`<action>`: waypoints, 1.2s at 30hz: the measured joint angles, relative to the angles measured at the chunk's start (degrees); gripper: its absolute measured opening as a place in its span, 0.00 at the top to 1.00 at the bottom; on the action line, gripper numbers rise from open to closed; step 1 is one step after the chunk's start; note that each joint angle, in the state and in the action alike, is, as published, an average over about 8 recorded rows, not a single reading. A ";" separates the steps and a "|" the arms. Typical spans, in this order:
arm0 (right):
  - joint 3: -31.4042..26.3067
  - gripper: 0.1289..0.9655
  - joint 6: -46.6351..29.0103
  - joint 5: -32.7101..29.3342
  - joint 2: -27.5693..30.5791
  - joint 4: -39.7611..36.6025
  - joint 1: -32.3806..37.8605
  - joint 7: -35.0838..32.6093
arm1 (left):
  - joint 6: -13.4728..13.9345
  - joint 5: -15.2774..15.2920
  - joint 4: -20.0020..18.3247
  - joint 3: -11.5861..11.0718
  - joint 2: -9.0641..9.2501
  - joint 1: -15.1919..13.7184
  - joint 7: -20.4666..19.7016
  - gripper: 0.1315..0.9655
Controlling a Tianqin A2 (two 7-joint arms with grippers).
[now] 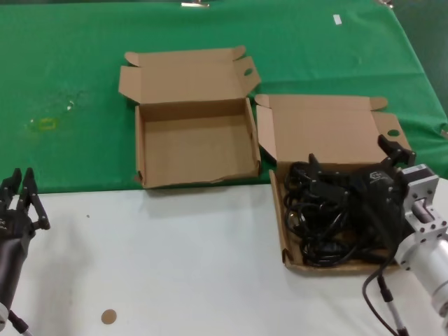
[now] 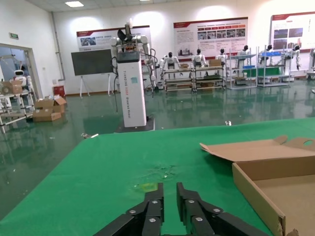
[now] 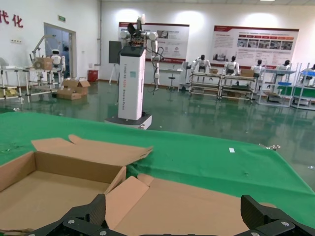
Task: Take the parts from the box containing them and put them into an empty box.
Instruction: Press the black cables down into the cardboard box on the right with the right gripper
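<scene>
Black coiled cables, the parts [image 1: 322, 217], fill the shallow box containing them [image 1: 283, 231] at the right; its plain lid panel [image 1: 329, 129] lies flat behind. My right gripper [image 1: 353, 157] hangs open just above the cables, fingers spread wide and holding nothing. From the right wrist I see that lid panel [image 3: 187, 206] beyond the open right gripper [image 3: 172, 216]; the cables are hidden there. The empty box [image 1: 196, 150], with walls of the same height, stands to the left of the full one, also seen as the empty box [image 3: 44, 191] and the empty box [image 2: 275, 187]. My left gripper [image 1: 21, 192] waits at the near left, fingers close together with nothing between them, shown as the left gripper [image 2: 170, 194].
The full box straddles the line between the green cloth [image 1: 70, 70] and the white tabletop [image 1: 175, 266]. A yellowish stain [image 1: 45, 124] marks the cloth at the left. A small brown disc [image 1: 108, 316] lies on the white surface near the front.
</scene>
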 joint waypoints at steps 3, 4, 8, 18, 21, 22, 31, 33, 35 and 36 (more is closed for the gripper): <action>-2.18 0.00 1.49 2.38 3.55 0.61 0.05 0.56 | 0.00 0.00 0.00 0.00 0.00 0.00 0.00 0.89; -2.87 0.00 1.79 3.18 4.88 0.83 0.06 0.82 | 0.00 0.00 0.00 0.00 0.00 0.00 0.00 0.89; -5.08 0.00 1.33 5.73 10.35 1.53 0.10 2.34 | 0.00 0.00 0.00 0.00 0.00 0.00 0.00 0.92; -4.32 0.00 -11.53 5.49 22.54 -0.09 1.96 3.71 | 0.00 0.00 0.00 0.00 0.00 0.00 0.00 0.98; -3.41 0.00 -16.81 4.85 25.87 -1.12 3.43 3.08 | 0.00 0.00 0.00 0.00 0.00 0.00 0.00 0.98; -3.27 0.00 -18.54 4.53 27.00 -1.44 4.04 2.94 | 0.00 0.00 0.00 0.00 0.00 0.00 0.00 0.99; -5.41 0.00 -32.16 -0.95 35.60 -3.08 11.36 3.12 | 0.00 0.00 0.00 0.00 0.00 0.00 0.00 0.99; -6.24 0.00 -35.40 -2.29 36.93 -3.35 13.21 2.75 | 0.00 0.00 0.00 0.00 0.00 0.00 0.00 0.99; -7.10 0.00 -38.89 -3.48 37.99 -3.74 15.15 2.03 | 0.00 0.00 0.00 0.00 0.00 0.00 0.00 0.99; -7.53 0.00 -40.66 -4.04 38.41 -4.00 16.19 1.57 | 0.00 0.00 0.00 0.00 0.00 0.00 0.00 0.99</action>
